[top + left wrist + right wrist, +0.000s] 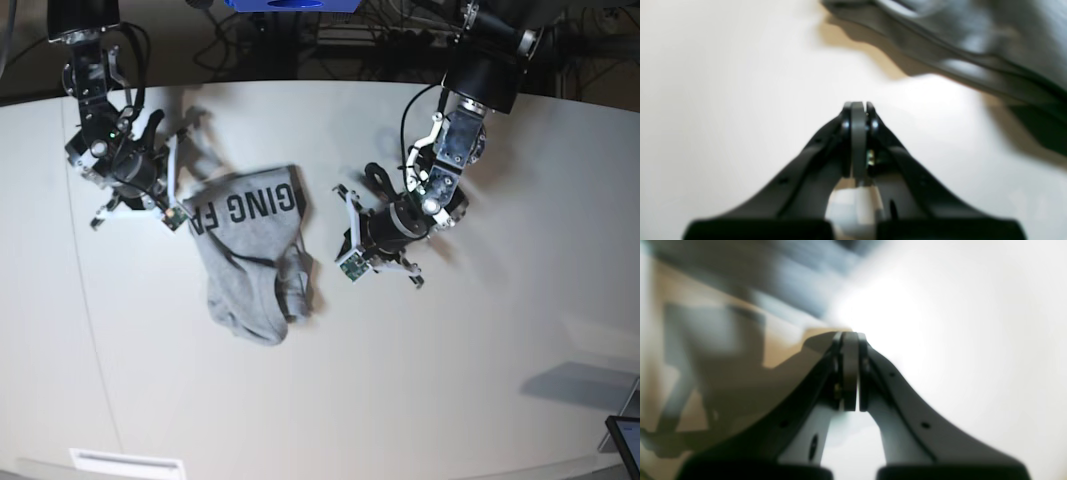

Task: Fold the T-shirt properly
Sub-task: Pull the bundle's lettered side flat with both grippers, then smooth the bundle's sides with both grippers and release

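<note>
Crumpled grey T-shirt between two closed, empty hands

The heather-grey cotton T-shirt with black block lettering (252, 258) lies bunched on the pale counter (450, 380), letters up and its lower part rolled into a lump, so it probably needs spreading flat before any fold. The left hand (858, 106) sits just beside the cloth's edge with its jaws pressed together on nothing; the right hand (168, 205) is likewise pinched shut and empty (its own view is heavily blurred), seemingly at the shirt's upper corner. A dark tablet corner (625, 440) lies well apart; nothing obstructs either arm.
</note>
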